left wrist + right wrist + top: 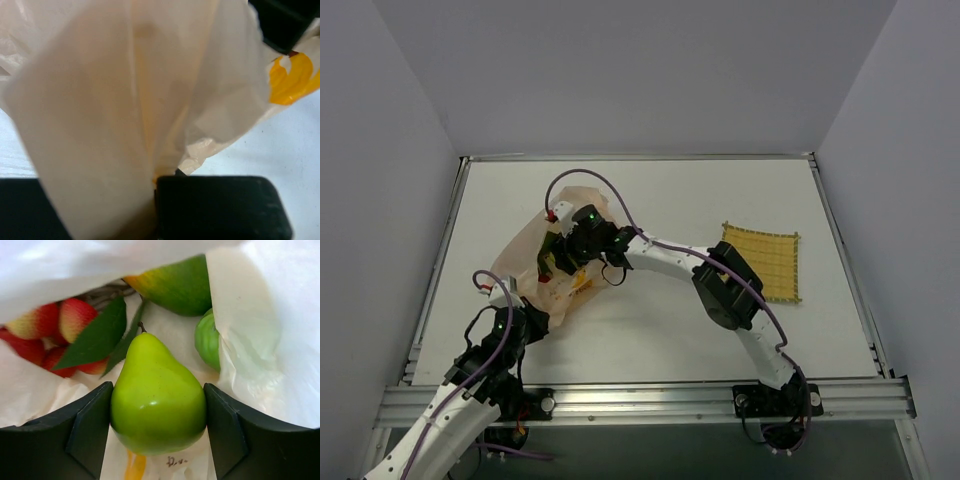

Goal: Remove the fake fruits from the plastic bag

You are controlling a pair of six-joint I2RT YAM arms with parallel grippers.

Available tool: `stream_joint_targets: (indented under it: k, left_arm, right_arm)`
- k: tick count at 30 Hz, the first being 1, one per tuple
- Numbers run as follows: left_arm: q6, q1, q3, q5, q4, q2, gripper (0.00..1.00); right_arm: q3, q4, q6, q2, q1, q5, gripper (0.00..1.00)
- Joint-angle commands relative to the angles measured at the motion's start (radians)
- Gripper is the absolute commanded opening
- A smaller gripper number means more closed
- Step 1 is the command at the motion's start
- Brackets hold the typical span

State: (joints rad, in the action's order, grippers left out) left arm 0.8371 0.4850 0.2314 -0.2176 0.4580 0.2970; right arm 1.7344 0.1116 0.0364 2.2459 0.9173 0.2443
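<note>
The pale peach plastic bag [520, 262] lies at the table's left. My left gripper [523, 318] is shut on a pinched fold of the bag [125, 100] at its near edge; my left gripper [152, 192] shows only one black finger [220, 207] clearly. My right gripper [563, 258] reaches into the bag's mouth. In the right wrist view my right gripper [157, 407] is shut on a pear-shaped light-green fruit [157, 390], both pads touching its sides. Behind it lie a green-and-orange oval fruit [180, 285], a second light-green fruit [207, 340] and a red cluster [55, 327] with dark leaves.
A square yellow woven mat [765, 262] lies to the right of the arms. The table has a raised metal rail [640, 398] along the near edge and grey walls around it. The bag carries an orange printed mark [290, 80].
</note>
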Motion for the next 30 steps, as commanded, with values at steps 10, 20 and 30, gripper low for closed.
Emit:
stream_joint_targets:
  k: [10, 20, 30]
  left_arm:
    - [-0.044, 0.003, 0.083, -0.020, -0.044, 0.004, 0.02]
    - [-0.115, 0.003, 0.111, -0.045, -0.120, 0.045, 0.02]
    - [-0.148, 0.003, 0.083, -0.009, -0.199, 0.086, 0.02]
  right_arm:
    - [-0.248, 0.295, -0.173, -0.354, -0.014, 0.004, 0.19]
    - [-0.549, 0.359, -0.243, -0.748, -0.107, -0.045, 0.14]
    - [-1.027, 0.318, -0.475, -1.190, -0.437, -0.524, 0.13]
